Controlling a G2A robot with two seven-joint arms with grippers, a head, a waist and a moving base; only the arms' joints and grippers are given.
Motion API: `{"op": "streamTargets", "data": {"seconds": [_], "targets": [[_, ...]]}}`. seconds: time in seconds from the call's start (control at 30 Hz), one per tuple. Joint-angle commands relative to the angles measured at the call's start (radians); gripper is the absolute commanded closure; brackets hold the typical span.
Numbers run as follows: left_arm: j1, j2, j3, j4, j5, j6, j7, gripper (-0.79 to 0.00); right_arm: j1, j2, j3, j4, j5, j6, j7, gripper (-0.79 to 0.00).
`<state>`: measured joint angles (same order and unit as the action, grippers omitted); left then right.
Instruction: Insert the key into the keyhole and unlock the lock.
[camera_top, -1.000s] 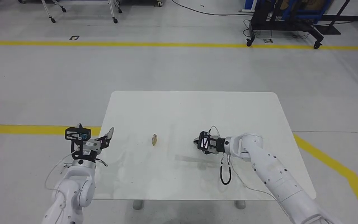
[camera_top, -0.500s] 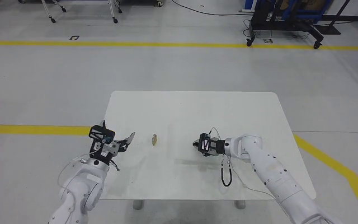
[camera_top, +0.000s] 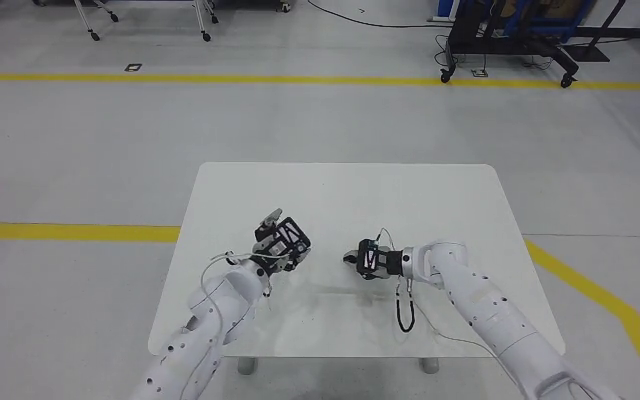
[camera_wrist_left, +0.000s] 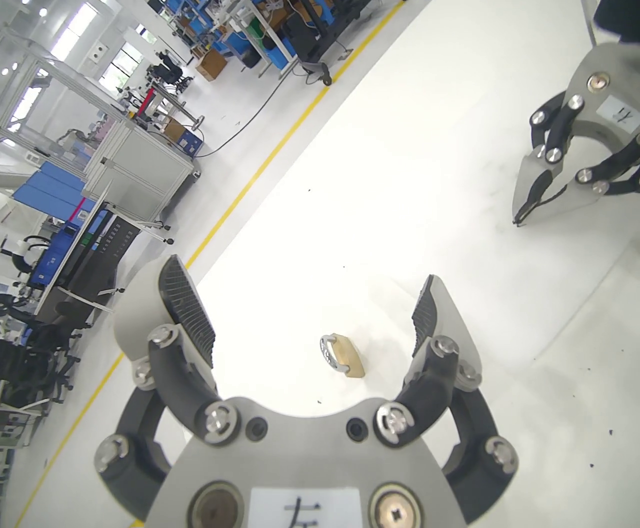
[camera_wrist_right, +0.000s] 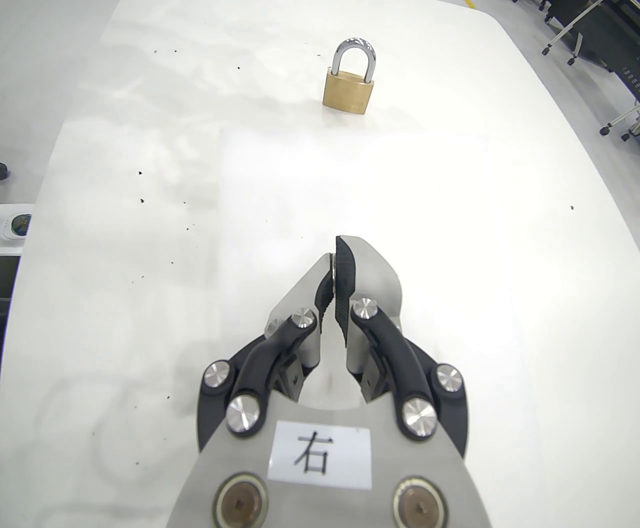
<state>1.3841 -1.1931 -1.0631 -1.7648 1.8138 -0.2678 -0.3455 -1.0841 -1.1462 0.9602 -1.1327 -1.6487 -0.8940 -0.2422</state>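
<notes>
Our left gripper (camera_wrist_left: 305, 300) hangs wide open, empty, over the padlock (camera_wrist_left: 344, 355) on the table (camera_wrist_left: 400, 150). Our right gripper (camera_wrist_right: 336, 257) pinches a thin sliver, likely the key (camera_wrist_right: 332, 267). Next we should grip the padlock firmly.

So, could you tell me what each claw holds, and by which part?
Right claw pinches a thin metal piece, probably the key; grip point hidden. Left claw: nothing.

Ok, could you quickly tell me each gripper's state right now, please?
Left gripper: open, empty, above the padlock.
Right gripper: closed on a thin metal piece, apparently the key.
</notes>
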Motion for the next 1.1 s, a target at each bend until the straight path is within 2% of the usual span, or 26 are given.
{"op": "streamTargets", "data": {"seconds": [0.0,0.23,0.47,0.6,0.7,1.03,1.07], "targets": [[-0.023,-0.007,0.038,0.025,0.016,0.002,-0.01,-0.785,0.001,0.002,0.001,0.005,-0.005,0.004,-0.024,0.0],[-0.084,-0.032,0.139,0.103,0.044,-0.027,-0.049,-0.785,0.003,0.01,0.004,0.01,-0.026,0.011,-0.077,0.0],[-0.112,-0.05,0.19,0.131,0.091,0.019,-0.085,-0.785,-0.026,0.027,0.036,-0.003,-0.029,0.031,-0.139,0.0],[-0.108,-0.052,0.169,0.098,0.081,0.048,-0.068,-0.785,-0.072,0.049,0.089,-0.028,-0.03,0.042,-0.218,0.0],[-0.083,-0.048,0.116,0.045,0.028,0.079,-0.054,-0.785,-0.113,0.066,0.132,-0.05,-0.001,0.018,-0.298,0.0],[-0.078,-0.047,0.108,0.038,0.015,0.082,-0.058,-0.785,-0.113,0.066,0.132,-0.05,-0.001,0.018,-0.298,0.0],[-0.071,-0.048,0.096,0.03,-0.036,0.087,-0.013,-0.785,-0.119,0.063,0.128,-0.064,0.031,0.007,-0.322,0.0]]}}
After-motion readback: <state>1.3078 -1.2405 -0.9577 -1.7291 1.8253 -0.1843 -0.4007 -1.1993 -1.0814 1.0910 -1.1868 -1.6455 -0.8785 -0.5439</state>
